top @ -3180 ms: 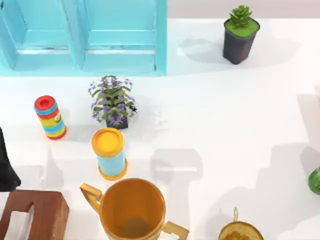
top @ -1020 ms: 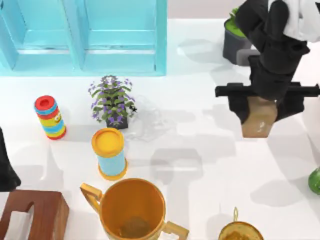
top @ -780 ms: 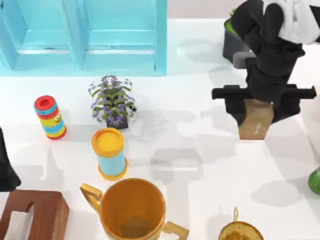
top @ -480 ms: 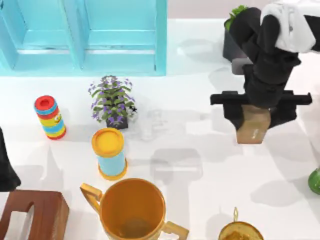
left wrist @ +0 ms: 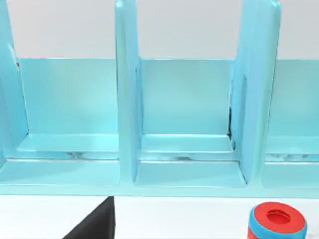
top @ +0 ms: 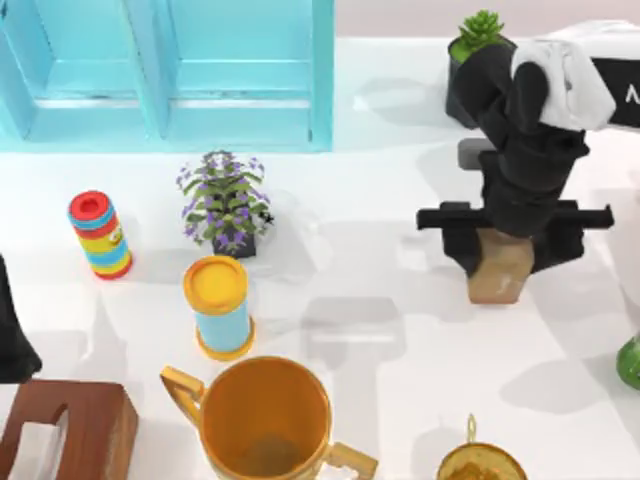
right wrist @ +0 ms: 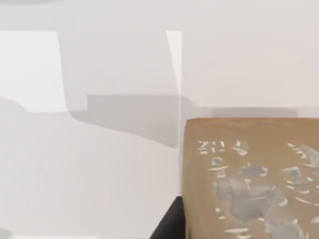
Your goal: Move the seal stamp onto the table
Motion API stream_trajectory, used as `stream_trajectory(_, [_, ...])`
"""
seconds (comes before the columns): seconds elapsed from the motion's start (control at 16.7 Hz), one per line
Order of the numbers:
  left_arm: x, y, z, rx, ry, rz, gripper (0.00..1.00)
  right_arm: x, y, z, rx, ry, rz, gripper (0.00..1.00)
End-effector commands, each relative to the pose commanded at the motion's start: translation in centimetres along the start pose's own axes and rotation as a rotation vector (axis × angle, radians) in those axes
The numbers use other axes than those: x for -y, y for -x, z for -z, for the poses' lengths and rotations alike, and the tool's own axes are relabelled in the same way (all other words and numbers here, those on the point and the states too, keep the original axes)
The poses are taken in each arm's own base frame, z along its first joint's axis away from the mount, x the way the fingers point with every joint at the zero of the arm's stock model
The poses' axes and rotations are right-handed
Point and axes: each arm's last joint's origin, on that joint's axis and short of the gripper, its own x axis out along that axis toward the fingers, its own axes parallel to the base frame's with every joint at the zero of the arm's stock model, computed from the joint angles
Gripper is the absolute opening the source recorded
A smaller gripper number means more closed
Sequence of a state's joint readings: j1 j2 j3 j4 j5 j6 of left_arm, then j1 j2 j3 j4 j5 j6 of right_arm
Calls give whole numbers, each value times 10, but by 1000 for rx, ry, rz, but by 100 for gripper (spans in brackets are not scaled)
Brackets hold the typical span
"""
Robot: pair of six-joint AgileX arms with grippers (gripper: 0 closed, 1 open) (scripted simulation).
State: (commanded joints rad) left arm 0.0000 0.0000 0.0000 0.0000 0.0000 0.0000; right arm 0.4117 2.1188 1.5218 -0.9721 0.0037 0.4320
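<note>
The right pincer (top: 503,262) hangs over the right half of the bench (top: 400,230), clenched on the seal stamp (top: 499,267), whose tan body juts out below the black fingers. In the right wrist view the seal stamp (right wrist: 251,179) shows its pale-marked face above bare white surface. Open room lies to the left of the stamp and in front of it; the succulent pot (top: 477,70) stands behind the arm near the far edge, and a green object (top: 630,362) sits at the right edge. The left arm (top: 12,330) is parked at the left edge, its pincer's state impossible to tell. The blue cabinet (top: 170,70) lines the far left.
</note>
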Motion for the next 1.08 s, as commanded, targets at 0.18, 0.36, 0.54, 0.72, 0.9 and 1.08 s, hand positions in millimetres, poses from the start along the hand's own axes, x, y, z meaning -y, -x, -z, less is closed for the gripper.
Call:
stream_trajectory(0.18, [0, 0, 0, 0, 0, 0, 100, 0, 0, 0, 0, 0, 0, 30])
stream_trajectory(0.36, [0, 0, 0, 0, 0, 0, 100, 0, 0, 0, 0, 0, 0, 53])
stream_trajectory(0.54, [0, 0, 0, 0, 0, 0, 100, 0, 0, 0, 0, 0, 0, 75])
stream_trajectory(0.72, [0, 0, 0, 0, 0, 0, 100, 0, 0, 0, 0, 0, 0, 98])
stream_trajectory(0.9, [0, 0, 0, 0, 0, 0, 100, 0, 0, 0, 0, 0, 0, 100])
stream_trajectory(1.08, [0, 0, 0, 0, 0, 0, 100, 0, 0, 0, 0, 0, 0, 100])
